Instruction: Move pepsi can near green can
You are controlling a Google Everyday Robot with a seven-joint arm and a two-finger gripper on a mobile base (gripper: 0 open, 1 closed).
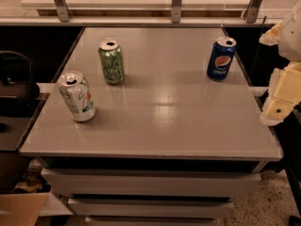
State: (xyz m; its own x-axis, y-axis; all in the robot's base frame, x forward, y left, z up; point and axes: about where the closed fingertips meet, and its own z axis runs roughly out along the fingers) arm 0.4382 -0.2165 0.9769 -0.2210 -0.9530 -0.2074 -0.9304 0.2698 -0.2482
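Note:
The pepsi can (221, 59), dark blue with a round red-white-blue logo, stands upright near the table's far right edge. The green can (111, 62), light green with darker swirls, stands upright at the far left of the grey table (164, 117). The two cans are far apart. My gripper (281, 98) is part of the cream-coloured arm at the right edge of the view, off the table's right side, lower than and to the right of the pepsi can. It touches no can.
A white-silver can (77, 97) with green and red marks stands near the table's left edge, in front of the green can. A railing with metal posts (176, 4) runs behind the table. A cardboard box (19, 208) sits on the floor at lower left.

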